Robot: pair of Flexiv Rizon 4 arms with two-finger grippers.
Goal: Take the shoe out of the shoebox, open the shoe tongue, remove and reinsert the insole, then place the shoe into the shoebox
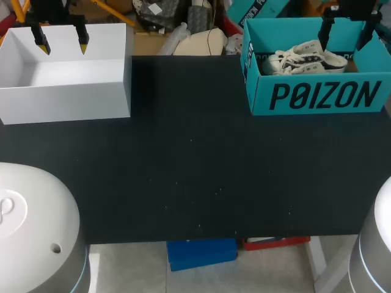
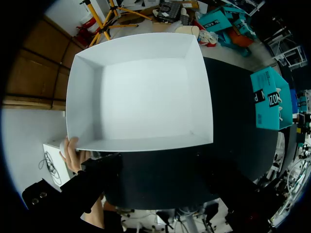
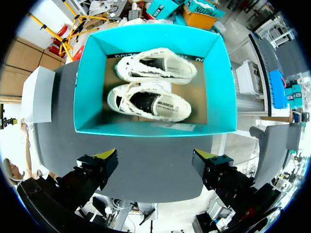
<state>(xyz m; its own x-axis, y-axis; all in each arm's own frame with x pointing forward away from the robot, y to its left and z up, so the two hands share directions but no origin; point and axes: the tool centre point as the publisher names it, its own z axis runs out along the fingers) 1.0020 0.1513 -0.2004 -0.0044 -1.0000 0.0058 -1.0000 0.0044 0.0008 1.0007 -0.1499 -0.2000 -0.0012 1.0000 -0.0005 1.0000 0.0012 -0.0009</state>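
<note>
As one white box (image 1: 67,101) sits apart, one shoebox (image 3: 155,128) holds two shoes (image 3: 148,103).

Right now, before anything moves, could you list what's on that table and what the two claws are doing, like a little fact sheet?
Table: black table, a box at each far corner
Shoebox: teal shoebox, open-topped, far right
Shoes: two white sneakers side by side inside it
Other box: white box, open-topped, far left
Left arm: left gripper open, above the white box, holding nothing
Right arm: right gripper open, above the teal shoebox, holding nothing
Person: hand at a corner of the white box
</note>
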